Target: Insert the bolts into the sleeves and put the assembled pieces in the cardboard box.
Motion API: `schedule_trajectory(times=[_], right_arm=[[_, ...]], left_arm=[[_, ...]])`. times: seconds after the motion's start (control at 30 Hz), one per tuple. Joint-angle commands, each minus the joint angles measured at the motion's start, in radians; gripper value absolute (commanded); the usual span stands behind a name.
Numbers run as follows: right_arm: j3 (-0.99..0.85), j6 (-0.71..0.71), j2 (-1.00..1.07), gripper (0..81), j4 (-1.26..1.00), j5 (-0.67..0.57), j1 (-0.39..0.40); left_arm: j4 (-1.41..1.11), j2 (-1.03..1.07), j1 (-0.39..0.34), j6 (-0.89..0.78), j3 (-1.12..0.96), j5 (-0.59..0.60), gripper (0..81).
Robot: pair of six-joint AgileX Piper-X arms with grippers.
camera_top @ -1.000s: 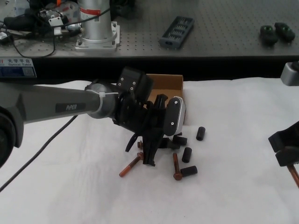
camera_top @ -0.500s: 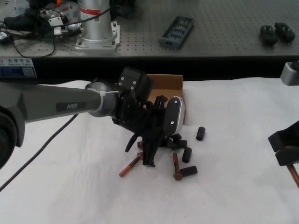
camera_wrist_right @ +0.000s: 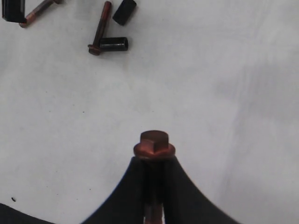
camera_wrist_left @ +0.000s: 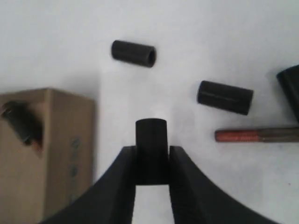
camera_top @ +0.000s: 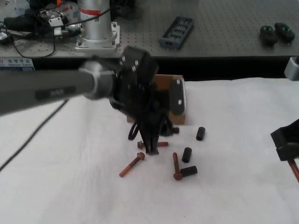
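Now a sleeve and a bolt are each in hand; mating them is the step

The left gripper is clamped on a black sleeve. One end of the sleeve juts past the fingertips, just in front of the cardboard box. The right gripper pinches a copper-coloured bolt just under its hex head, well to the right of the box. A length of shank pokes out of the gripper's other side in the high view.

To join them well, I would bring both pieces together above the cloth to the right of the box. Line the shank up with the bore before advancing, and feed the plain end in slowly. A tilted approach would likely lever the sleeve out of its narrow grip.

Loose sleeves and three spare bolts lie in front of the box, so the meeting should stay above them. What looks like a finished piece already lies in the box.

As for writing, faint print on the box wall, lettering along the left arm and a blue label well behind the box cannot be made out.
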Motion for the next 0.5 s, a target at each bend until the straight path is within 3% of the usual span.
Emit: schedule_trajectory(times=[0.0,0.33,0.47], right_arm=[[-0.003,-0.01,-0.011,2.8,-0.018,-0.014,0.0],[-0.003,0.055,-0.012,2.8,-0.194,-0.147,0.0],[-0.003,0.135,-0.009,2.8,-0.319,-0.245,0.0]], left_arm=[[0.083,-0.127,-0.001,-0.262,-0.007,-0.218,0.6],[0.36,-0.336,-0.001,-0.778,0.03,-0.251,0.6],[0.325,-0.46,-0.001,-0.861,0.15,-0.138,0.6]])
